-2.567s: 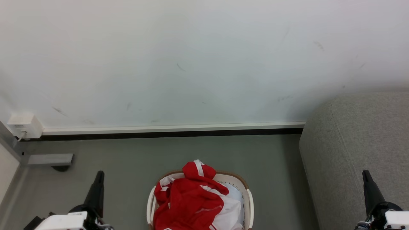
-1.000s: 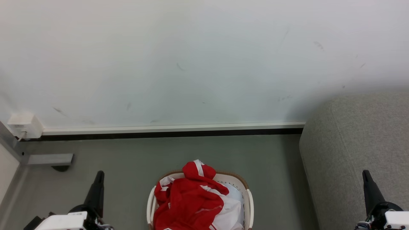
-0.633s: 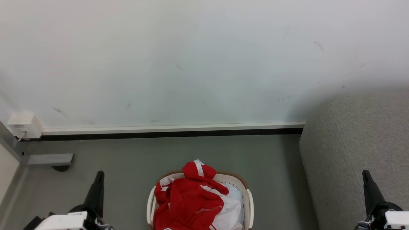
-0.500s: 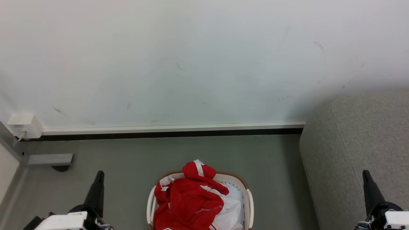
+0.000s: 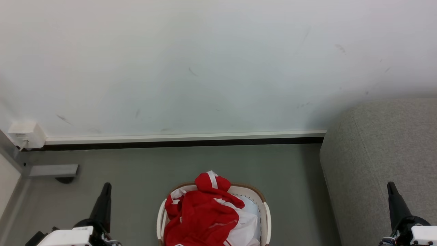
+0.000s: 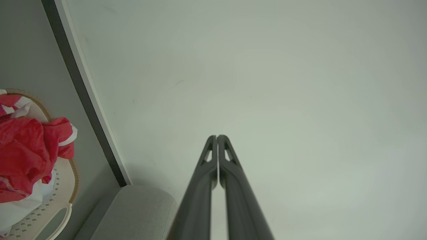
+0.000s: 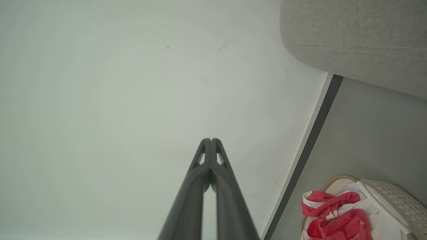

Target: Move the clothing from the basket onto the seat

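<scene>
Clothing point(image 5: 201, 213): red fabric with white bands, heaped in the basket point(image 5: 266, 213). The heap covers the basket's left part and rises above its far rim. Pale lining shows on the right inside.

Basket: it stands on the grey floor point(image 5: 146, 164) at near centre, between the two grippers and well apart from both.

Seat point(image 5: 385, 153): a grey sofa on the right, its rounded end against the wall point(image 5: 205, 68). A strip of floor separates it from the basket.

Left gripper point(image 5: 106, 186): at near left above the floor, pointing toward the wall. The left wrist view shows its fingers point(image 6: 203, 186) pressed together, with nothing between them.

Right gripper point(image 5: 391, 186): at near right, in front of the seat in the head view. The right wrist view shows its tips meeting, gripping nothing.

A skirting board point(image 5: 184, 136) runs along the foot of the wall, and a white box point(image 5: 25, 134) sits at its far left end.
</scene>
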### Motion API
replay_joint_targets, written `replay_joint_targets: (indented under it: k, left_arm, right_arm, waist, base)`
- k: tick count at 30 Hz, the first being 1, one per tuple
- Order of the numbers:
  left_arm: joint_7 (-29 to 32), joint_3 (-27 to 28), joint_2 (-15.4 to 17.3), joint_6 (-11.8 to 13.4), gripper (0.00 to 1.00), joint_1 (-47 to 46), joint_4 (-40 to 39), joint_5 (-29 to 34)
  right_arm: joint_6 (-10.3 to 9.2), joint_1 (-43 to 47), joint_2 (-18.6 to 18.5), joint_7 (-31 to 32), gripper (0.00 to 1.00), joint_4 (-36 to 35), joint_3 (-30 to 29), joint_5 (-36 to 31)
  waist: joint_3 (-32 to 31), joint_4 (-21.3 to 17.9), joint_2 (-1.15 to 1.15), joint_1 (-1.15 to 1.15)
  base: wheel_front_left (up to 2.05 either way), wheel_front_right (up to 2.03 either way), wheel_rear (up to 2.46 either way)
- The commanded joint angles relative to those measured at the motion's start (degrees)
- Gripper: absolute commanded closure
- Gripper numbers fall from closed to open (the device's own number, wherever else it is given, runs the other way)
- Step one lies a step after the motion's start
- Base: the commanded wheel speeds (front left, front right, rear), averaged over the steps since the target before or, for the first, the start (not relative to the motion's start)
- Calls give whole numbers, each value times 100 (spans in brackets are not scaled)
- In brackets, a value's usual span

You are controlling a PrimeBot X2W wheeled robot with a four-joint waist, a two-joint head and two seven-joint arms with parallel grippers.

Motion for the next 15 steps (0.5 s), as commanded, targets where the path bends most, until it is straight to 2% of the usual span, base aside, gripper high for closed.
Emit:
replay_joint_targets:
  k: [1,13,14,15]
  left_arm:
    - [20,7,35,-28,100,-48,-16,-86]
    - [20,7,35,-28,100,-48,-16,-86]
    - [0,0,0,0,0,0,0,0]
    - [-6,0,-5,2,0,14,27,5]
  right_arm:
    - [-13,-73,-41,13,100,-26,-20,7]
    - [-13,-73,-41,13,100,-25,-20,7]
    - [0,0,0,0,0,-1,0,0]
    - [0,15,9,-3,0,24,3,0]
  waist:
    - [0,0,0,0]
    - [0,0,0,0]
    - [0,0,0,0]
    - [0,0,0,0]
  base:
    - [0,0,0]
    - [0,0,0]
    - [0,0,0]
    - [0,0,0]
